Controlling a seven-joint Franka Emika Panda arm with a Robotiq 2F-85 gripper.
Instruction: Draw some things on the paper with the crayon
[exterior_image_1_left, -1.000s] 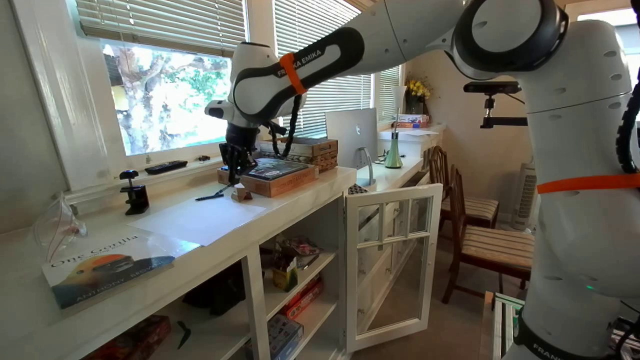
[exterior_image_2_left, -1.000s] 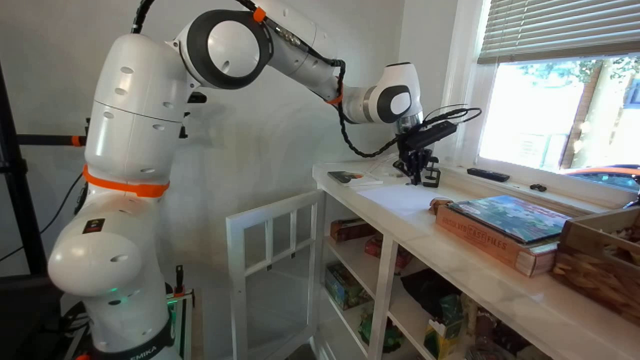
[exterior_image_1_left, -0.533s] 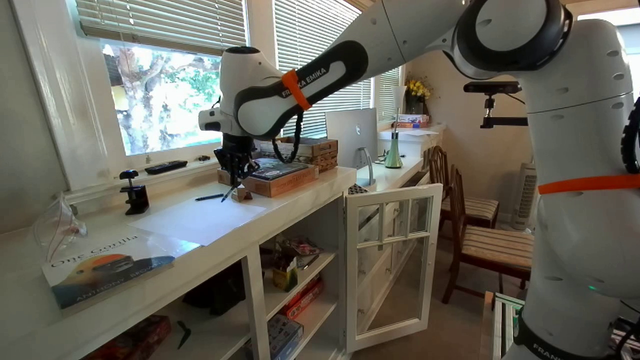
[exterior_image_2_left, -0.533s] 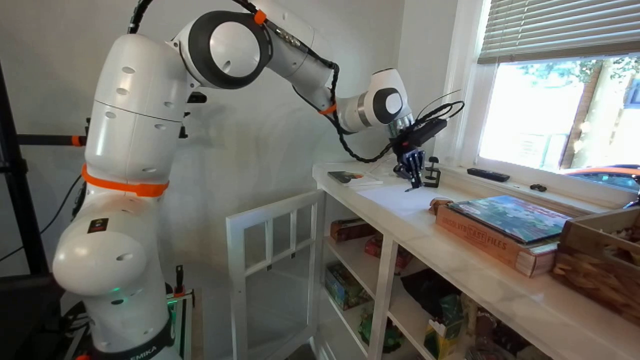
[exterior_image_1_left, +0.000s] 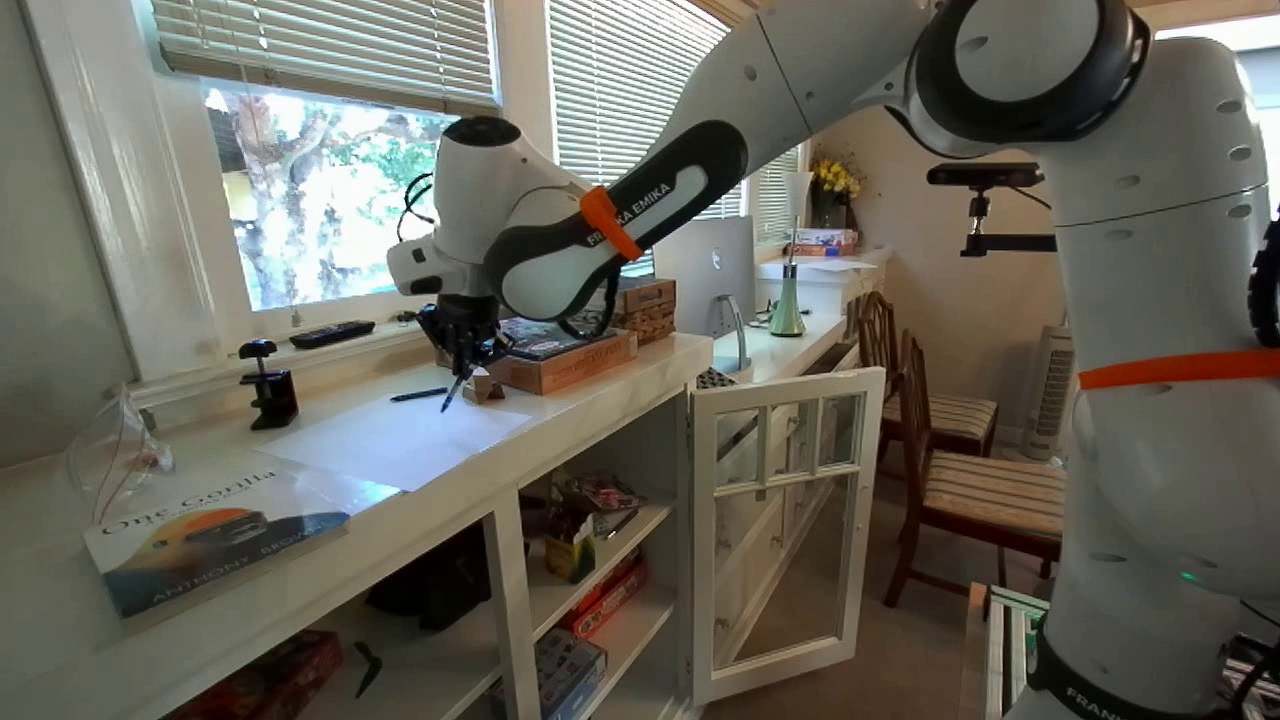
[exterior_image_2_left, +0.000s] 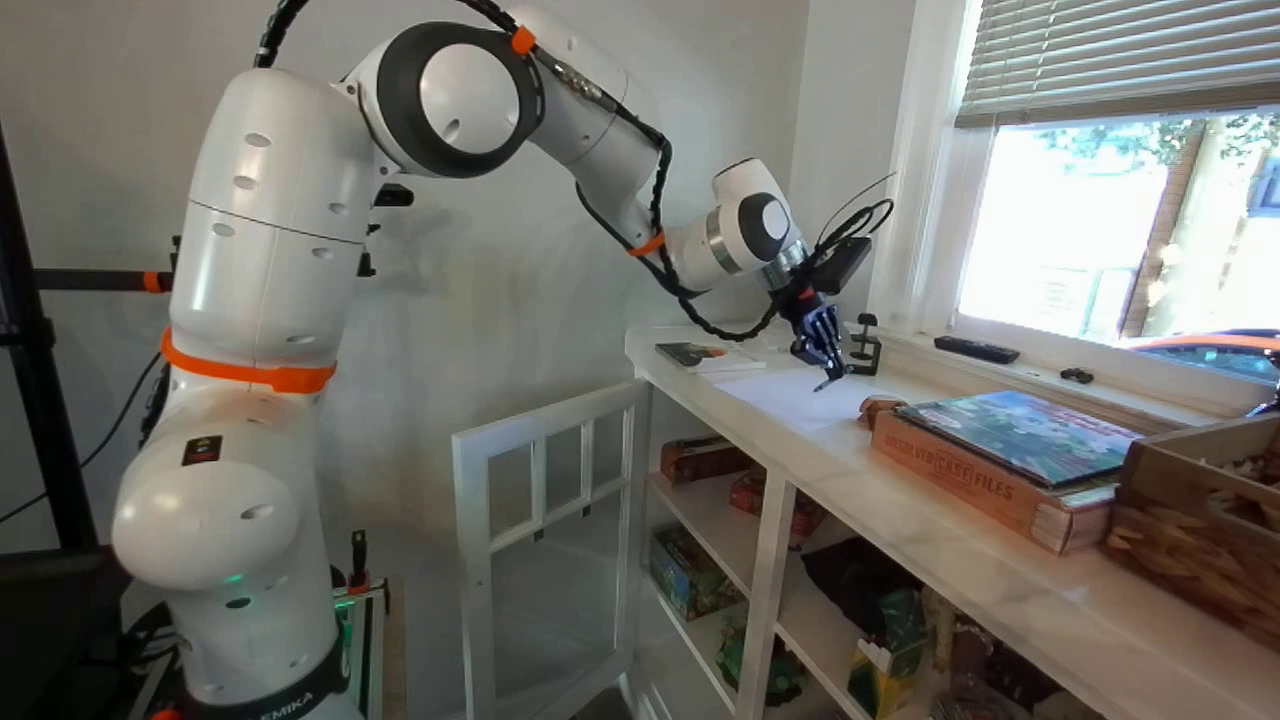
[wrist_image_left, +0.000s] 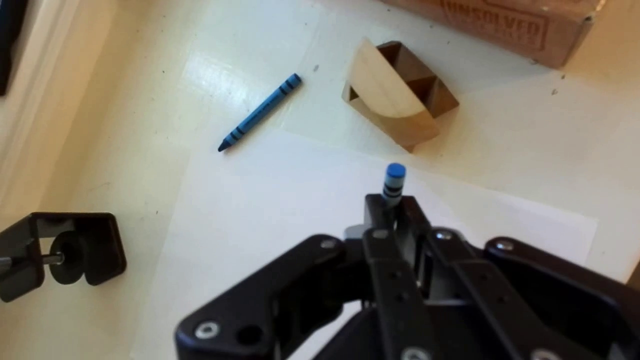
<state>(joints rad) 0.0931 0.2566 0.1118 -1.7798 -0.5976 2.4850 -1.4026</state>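
My gripper (wrist_image_left: 395, 205) is shut on a blue crayon (wrist_image_left: 395, 176); its blunt blue end stands up between the fingertips in the wrist view. In both exterior views the gripper (exterior_image_1_left: 462, 368) (exterior_image_2_left: 832, 370) holds this crayon (exterior_image_1_left: 450, 396) (exterior_image_2_left: 825, 385) slanted, its lower end pointing down over the far part of the white paper (exterior_image_1_left: 390, 445) (exterior_image_2_left: 780, 392) (wrist_image_left: 250, 210). I cannot tell whether the tip touches the paper. The visible paper looks plain white. A darker blue crayon (wrist_image_left: 260, 112) lies by the paper's far edge; it also shows in an exterior view (exterior_image_1_left: 419, 394).
A small wooden block piece (wrist_image_left: 395, 90) (exterior_image_1_left: 482, 387) stands just beyond the paper, before an orange-brown game box (exterior_image_1_left: 560, 365) (exterior_image_2_left: 985, 475). A black clamp (wrist_image_left: 107, 245) (exterior_image_1_left: 270, 385) stands beside the paper. A book (exterior_image_1_left: 220, 540) lies at its near end. The counter's front edge runs alongside.
The wrist has lowered and tilted. The held crayon has swung from lying almost flat to a steeper slant, with its tip now over the paper. The loose crayon has not moved.
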